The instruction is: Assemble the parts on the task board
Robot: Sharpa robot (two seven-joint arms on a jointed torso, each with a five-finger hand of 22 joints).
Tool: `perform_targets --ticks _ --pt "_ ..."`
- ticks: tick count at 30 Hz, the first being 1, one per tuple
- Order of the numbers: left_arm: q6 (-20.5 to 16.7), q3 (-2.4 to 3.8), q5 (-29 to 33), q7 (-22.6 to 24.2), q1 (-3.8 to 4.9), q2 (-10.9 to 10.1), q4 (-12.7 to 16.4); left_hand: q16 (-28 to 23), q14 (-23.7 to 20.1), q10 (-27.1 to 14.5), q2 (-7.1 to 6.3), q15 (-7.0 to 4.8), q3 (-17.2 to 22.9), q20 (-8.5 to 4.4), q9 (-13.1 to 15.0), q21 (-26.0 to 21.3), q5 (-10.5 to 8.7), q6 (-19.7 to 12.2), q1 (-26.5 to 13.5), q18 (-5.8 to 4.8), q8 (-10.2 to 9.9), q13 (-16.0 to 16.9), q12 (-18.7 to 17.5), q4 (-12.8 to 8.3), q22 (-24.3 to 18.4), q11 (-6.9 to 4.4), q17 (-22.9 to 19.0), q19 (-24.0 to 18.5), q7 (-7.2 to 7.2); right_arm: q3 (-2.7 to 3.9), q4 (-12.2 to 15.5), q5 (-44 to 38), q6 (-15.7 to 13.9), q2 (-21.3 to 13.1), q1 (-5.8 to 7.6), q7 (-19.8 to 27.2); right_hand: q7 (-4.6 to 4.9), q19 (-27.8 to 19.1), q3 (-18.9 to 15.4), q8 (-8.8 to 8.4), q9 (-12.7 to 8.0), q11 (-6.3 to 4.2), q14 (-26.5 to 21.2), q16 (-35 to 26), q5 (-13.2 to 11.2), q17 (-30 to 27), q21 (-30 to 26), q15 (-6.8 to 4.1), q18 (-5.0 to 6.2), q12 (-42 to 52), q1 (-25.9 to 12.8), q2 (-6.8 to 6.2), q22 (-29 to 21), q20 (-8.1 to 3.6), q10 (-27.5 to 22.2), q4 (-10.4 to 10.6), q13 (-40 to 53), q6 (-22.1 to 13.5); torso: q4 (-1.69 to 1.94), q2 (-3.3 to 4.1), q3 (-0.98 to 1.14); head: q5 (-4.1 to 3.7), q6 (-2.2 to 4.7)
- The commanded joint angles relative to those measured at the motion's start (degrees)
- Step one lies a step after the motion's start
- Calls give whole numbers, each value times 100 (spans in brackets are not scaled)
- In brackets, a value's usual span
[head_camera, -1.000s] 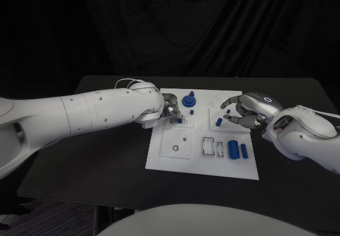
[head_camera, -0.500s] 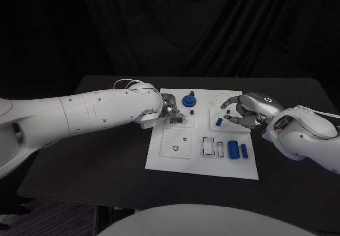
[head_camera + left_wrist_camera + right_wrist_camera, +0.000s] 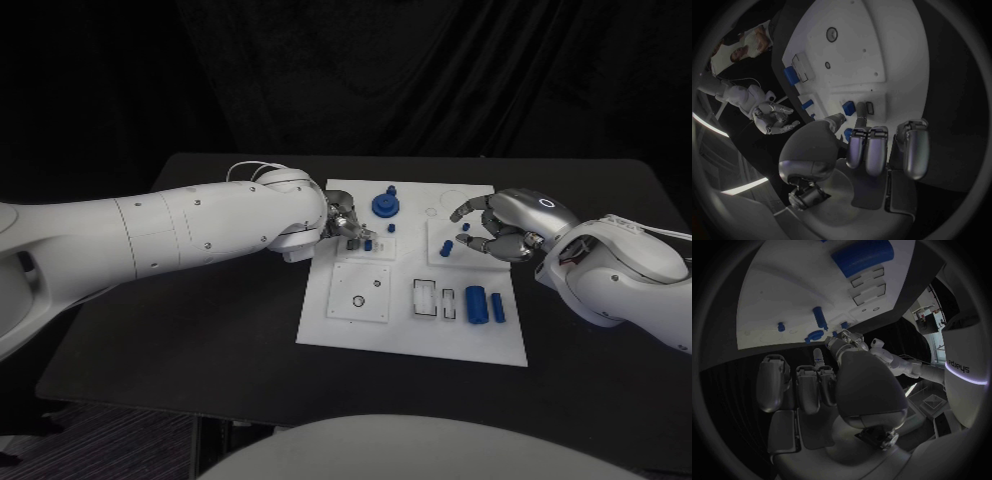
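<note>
Here, the flat white rectangular task board [image 3: 411, 335] lies in the middle of the black table [image 3: 188, 340], and both silver many-fingered hands hang over its far half. The left hand [image 3: 346, 225] reaches in over the board's far-left part; in the left wrist view its fingers [image 3: 868, 150] lie side by side, pointing down at the board, with the thumb tip coming in beside them at a small blue block-shaped part [image 3: 848, 106] that sits just beyond the fingertips, next to a small dark-rimmed rectangular slot [image 3: 869, 107]. Whether thumb and finger actually pinch that part I cannot tell — the tips are close to it, but the contact is not clear. A round blue knob-like part [image 3: 384, 205] stands on the board just past the left hand's fingertips. The right hand [image 3: 498, 228] hovers with its fingers curled loosely downward and apart (nothing shows between them), and a short blue peg-shaped part [image 3: 447, 248] lies on the board just under and inward of its fingertips. Nearer than both hands, well clear of any finger, two blue bar-shaped parts [image 3: 483, 303] lie side by side beside empty rectangular recesses [image 3: 424, 298]. In the right wrist view a large blue block [image 3: 862, 255] sits far beyond that hand's fingertips.
</note>
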Motion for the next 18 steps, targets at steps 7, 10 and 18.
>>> perform_targets --ticks 7,10,18 --pt "-1125 4 -297 1068 32 -329 437 15 615 595 -88 -98 -257 -86 408 216 299 -62 555 38 368 1506 20 -34 1355 -95 1510 461 -82 3 32 -3 -40 -56 -5 -70 13 -29 21 -20 -8 7 432 -22 16 1041 -12 5 60 -35 46 17 1066 20 27 -6 778 28 3 -1 -1 -5 -1" --pt "-1420 4 -666 1302 135 -490 585 15 615 595 -207 -145 -207 -127 481 367 860 -90 1071 7 444 1506 20 -335 1396 -150 1510 505 -139 3 41 -3 -61 -85 -5 -65 14 -27 21 -20 -9 7 436 -13 15 1052 -9 5 59 -32 44 15 1067 20 31 -6 782 28 4 2 0 -32 -1" --pt "-1476 3 -997 1777 359 -695 471 15 615 595 -255 -157 -113 -148 457 564 850 -98 1448 -35 442 1506 20 -508 1451 -166 1510 558 -158 3 44 -3 -120 -111 -4 -47 14 -22 19 -21 -11 7 437 -12 15 1054 0 6 57 -28 40 12 1070 21 36 -6 788 28 -1 0 6 6 -1"
